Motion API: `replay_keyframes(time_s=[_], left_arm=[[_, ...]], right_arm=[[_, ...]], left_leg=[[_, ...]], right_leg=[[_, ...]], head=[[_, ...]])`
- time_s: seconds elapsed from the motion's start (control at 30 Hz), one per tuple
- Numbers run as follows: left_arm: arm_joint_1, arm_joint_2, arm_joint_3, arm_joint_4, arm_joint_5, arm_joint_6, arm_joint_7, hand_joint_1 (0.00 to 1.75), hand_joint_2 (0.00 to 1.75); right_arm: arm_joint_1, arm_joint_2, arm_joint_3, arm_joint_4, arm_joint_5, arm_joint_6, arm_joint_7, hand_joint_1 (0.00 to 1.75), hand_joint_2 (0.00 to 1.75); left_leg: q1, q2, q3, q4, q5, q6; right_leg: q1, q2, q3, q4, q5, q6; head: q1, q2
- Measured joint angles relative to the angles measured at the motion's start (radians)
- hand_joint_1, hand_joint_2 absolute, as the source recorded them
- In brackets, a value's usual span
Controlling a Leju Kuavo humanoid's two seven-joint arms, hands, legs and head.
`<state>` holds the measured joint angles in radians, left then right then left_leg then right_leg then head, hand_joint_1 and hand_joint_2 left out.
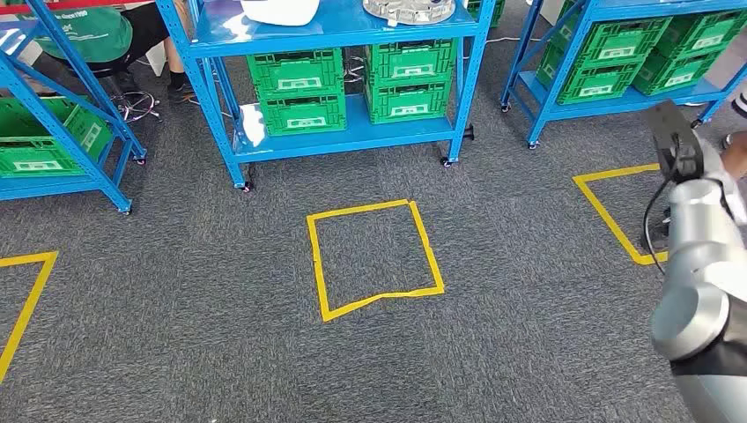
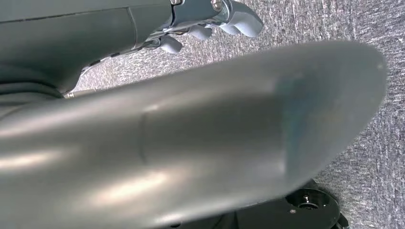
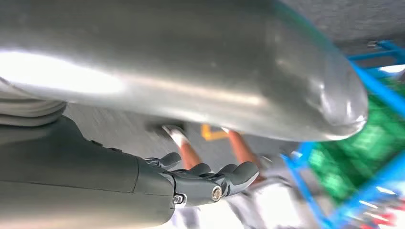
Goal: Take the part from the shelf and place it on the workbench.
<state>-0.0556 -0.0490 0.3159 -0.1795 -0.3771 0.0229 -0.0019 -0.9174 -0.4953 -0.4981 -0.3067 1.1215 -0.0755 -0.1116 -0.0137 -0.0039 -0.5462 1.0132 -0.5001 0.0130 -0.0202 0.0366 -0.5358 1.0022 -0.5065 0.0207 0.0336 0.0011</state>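
Nothing is done yet — the part [image 1: 410, 9] sits on the shelf [image 1: 335, 31]; left robot hand [image 2: 210, 21] and right robot hand [image 3: 210, 179] hold nothing, fingers loosely apart.

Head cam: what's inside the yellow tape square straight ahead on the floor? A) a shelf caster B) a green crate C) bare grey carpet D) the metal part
C: the yellow tape square encloses nothing but grey carpet; the green crates sit on the blue shelf beyond it, and the metal part lies on that shelf's top level.
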Motion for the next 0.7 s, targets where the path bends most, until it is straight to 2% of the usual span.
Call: replay_keyframes(time_s=[0.1, 0.37, 0.57, 0.7], left_arm=[[-0.002, 0.0, 0.0, 0.0, -0.004, 0.001, 0.0, 0.0, 0.0], [-0.018, -0.004, 0.0, 0.0, -0.013, 0.001, -0.026, 0.0, 0.0], [-0.015, -0.006, 0.0, 0.0, -0.02, 0.004, -0.011, 0.0, 0.0], [-0.004, -0.005, 0.0, 0.0, -0.024, 0.005, 0.004, 0.0, 0.0]], right_arm=[[-0.044, 0.036, 0.081, 0.0, 0.066, 0.008, -0.007, 0.0, 0.0], [-0.081, 0.216, 0.346, -0.004, 0.197, 0.023, -0.022, 0.0, 0.0], [-0.072, 0.294, 0.46, -0.004, 0.225, 0.044, -0.025, 0.0, 0.0], [-0.062, 0.315, 0.509, -0.004, 0.218, 0.041, -0.038, 0.0, 0.0]], left_leg=[[0.001, 0.0, 0.0, 0.0, 0.001, -0.001], [0.003, -0.005, -0.001, 0.0, 0.003, -0.003], [0.004, -0.006, -0.003, 0.0, 0.003, -0.004], [0.003, -0.008, -0.004, 0.0, 0.003, -0.004]], right_leg=[[0.001, 0.0, 0.0, 0.001, 0.0, -0.001], [0.003, -0.004, -0.001, 0.002, 0.0, -0.001], [0.003, -0.005, -0.002, 0.002, 0.0, -0.002], [0.003, -0.007, -0.003, 0.002, 0.0, -0.002]], head=[[0.0, 0.0], [0.0, 0.0], [0.0, 0.0], [0.0, 0.0]])
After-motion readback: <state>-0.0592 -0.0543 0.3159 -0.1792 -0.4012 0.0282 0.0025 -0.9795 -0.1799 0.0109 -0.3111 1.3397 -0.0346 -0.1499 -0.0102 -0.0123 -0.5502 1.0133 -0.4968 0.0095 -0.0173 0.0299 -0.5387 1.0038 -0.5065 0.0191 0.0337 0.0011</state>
